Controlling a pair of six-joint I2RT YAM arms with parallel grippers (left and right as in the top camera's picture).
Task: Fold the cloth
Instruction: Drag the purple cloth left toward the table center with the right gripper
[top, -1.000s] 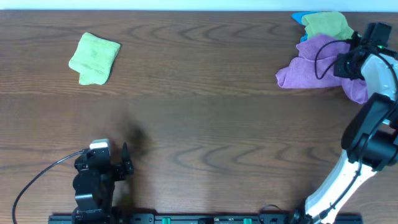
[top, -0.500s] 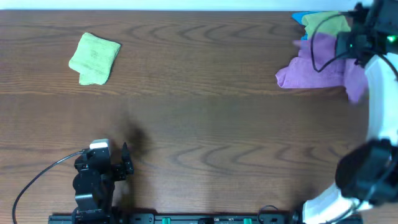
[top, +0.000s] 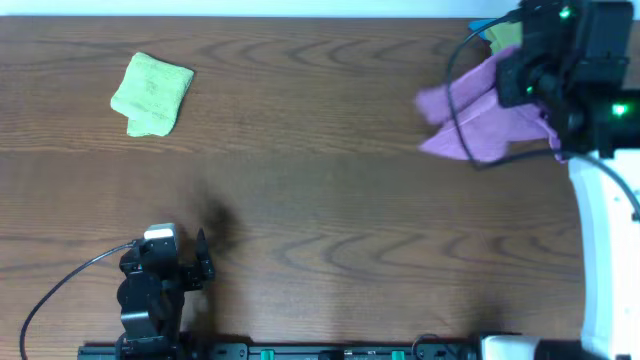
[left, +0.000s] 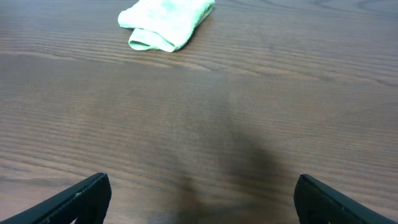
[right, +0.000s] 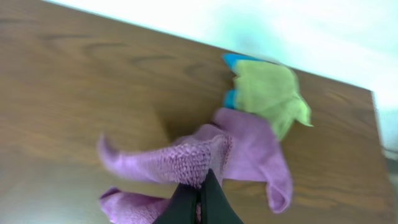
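This reads as a robotics lab or test bench, not a home or a shop. A plain wood-grain table (top: 320, 200) stands against a bare pale wall (top: 250, 8). A black rail (top: 300, 352) runs along the table's near edge, with two robot arms rising from that edge. The left arm (top: 150, 290) is black, with a loose cable (top: 62, 278) looping from it. The right arm (top: 605, 260) is white and black, with small green lights (top: 618, 110) lit. The things at hand are plain cloths, among them a folded green cloth (top: 152, 92) and a purple cloth (top: 480, 125).
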